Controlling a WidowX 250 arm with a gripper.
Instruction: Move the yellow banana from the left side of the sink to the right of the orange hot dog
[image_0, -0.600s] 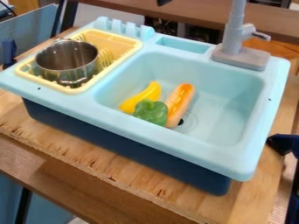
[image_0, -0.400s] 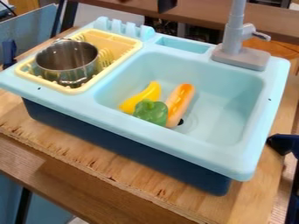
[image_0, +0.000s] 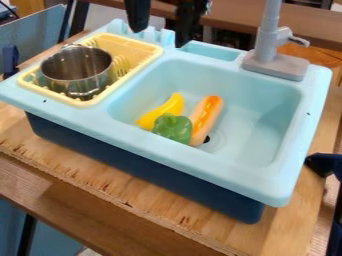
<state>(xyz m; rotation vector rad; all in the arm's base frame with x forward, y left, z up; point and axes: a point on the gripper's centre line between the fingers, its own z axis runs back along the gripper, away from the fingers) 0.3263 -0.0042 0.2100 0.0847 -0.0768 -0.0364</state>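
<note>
Lower than a moment ago, the black gripper (image_0: 159, 38) has come down from the top edge to the sink unit's back rim, its two fingers spread apart and holding nothing. Below it, the yellow banana (image_0: 163, 111), green pepper (image_0: 174, 129) and toy hot dog (image_0: 206, 117) lie close together in the blue basin (image_0: 250, 110). A metal pot (image_0: 77, 70) sits in the yellow rack (image_0: 137, 47), left of the basin in the view.

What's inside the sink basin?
The basin holds a yellow banana, a green pepper and a hot dog; whatever the pepper covers can't be seen.
</note>
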